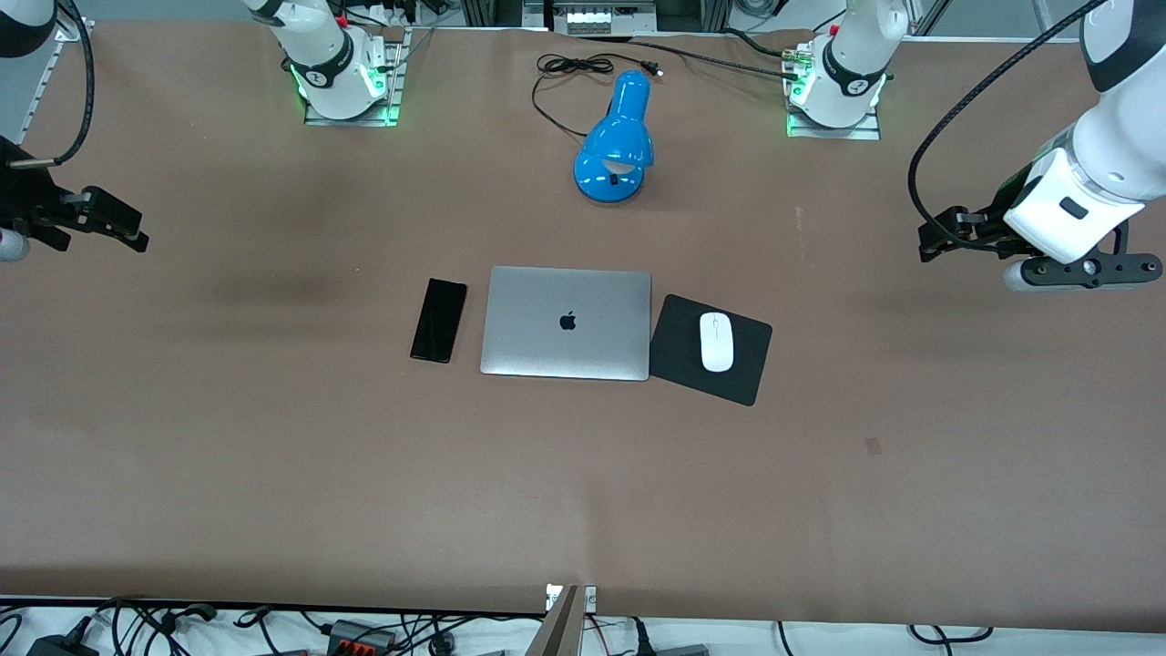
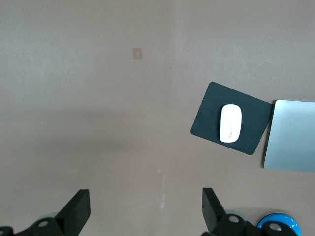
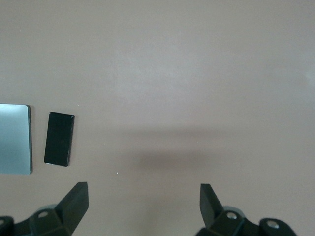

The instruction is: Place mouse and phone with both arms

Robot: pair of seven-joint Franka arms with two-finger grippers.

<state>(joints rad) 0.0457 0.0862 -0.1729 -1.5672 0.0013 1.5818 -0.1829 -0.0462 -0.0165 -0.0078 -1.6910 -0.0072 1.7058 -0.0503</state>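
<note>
Glossy white, the mouse (image 1: 716, 342) is seen on the mouse pad (image 1: 679, 351) beside the laptop (image 1: 567, 322); the phone (image 1: 438, 321) lies flat at the laptop's right-arm side. Both look light and slippery; long edges should be pinched. Left end effector (image 2: 146, 209) and right end effector (image 3: 143, 204) are held wide open, empty, well apart from the laptop.

Glossy white plastic mouse (image 1: 716, 342) on a matt black mouse pad (image 1: 679, 351); beside it, a brushed-metal laptop (image 1: 567, 322), then a glossy black phone (image 1: 438, 320). Shiny blue lamp (image 1: 616, 138).
</note>
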